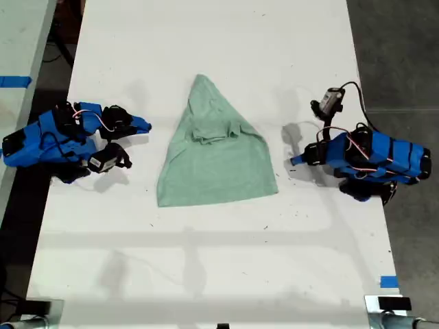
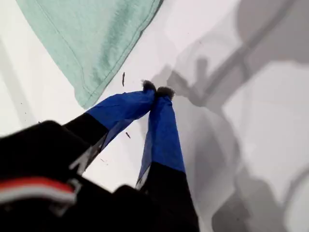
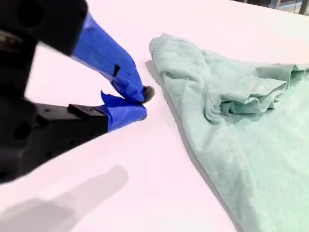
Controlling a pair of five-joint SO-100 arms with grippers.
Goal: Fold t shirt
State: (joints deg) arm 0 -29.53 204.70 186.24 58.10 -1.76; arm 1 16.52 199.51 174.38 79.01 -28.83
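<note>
White tabletop point(image 1: 206, 267) holds the wrinkled pale mint-green cloth t shirt point(image 1: 216, 157) mid-table, part-folded. My first gripper point(image 2: 157, 90) and my second gripper point(image 3: 142, 104) rest closed, empty; next fold needs matched hem-corner pinches.

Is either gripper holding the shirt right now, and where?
Neither. My first gripper and my second gripper are shut on nothing, beside the t shirt.

My first tool point(image 2: 157, 90) closed and empty, my second tool point(image 3: 142, 104) closed and empty, both arms low.
</note>
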